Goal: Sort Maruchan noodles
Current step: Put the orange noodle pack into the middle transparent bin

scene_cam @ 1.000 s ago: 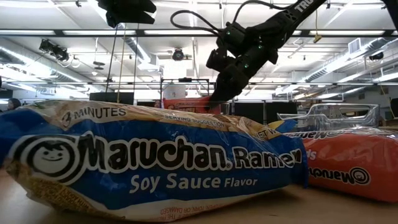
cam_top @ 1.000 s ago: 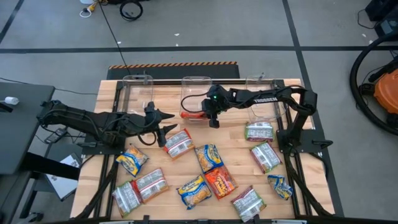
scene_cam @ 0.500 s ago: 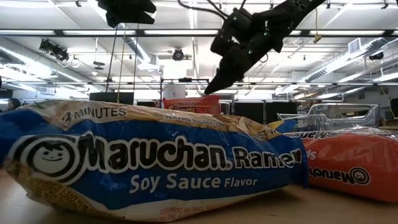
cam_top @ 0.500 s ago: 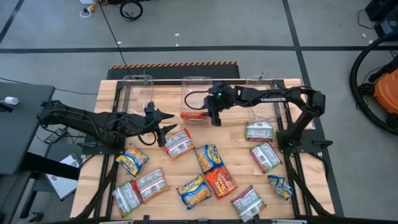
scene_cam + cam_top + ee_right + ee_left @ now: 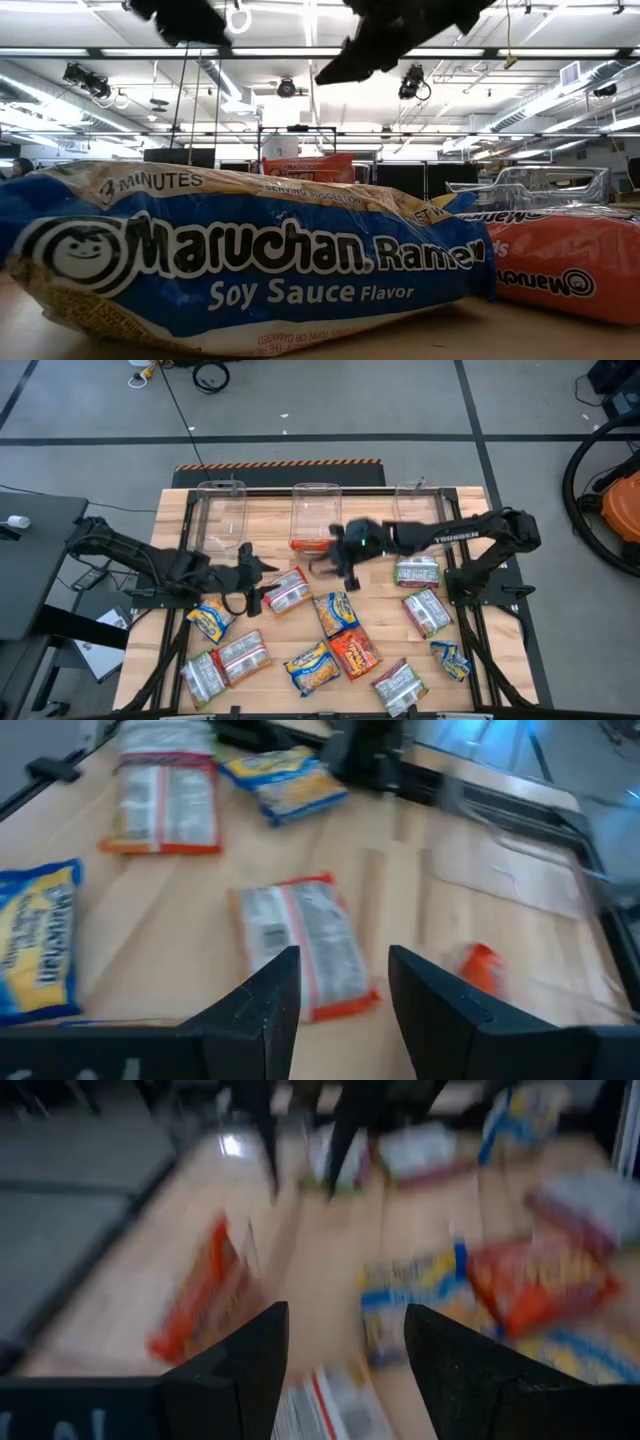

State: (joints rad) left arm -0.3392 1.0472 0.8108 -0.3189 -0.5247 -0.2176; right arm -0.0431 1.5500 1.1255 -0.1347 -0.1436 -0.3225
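now both hands are parted and empty: right hand (image 5: pixel 322 568) above the packets (image 5: pixel 336 612) scattered on the counter (image 5: pixel 380 600), left hand (image 5: pixel 256 572) nearby. reaching together risks collision.

In the low view a blue soy sauce packet (image 5: pixel 240 265) fills the foreground, cut off at the left edge and hiding most of the bench behind it. The orange packet (image 5: pixel 560 265) runs off the right edge. Both wrist views are smeared, so packet print there is unreadable.

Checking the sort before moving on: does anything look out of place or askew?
Only one orange-red ramen packet sits in the clear plastic middle bin, standing on edge. The other packets lie scattered at angles on the wooden table.
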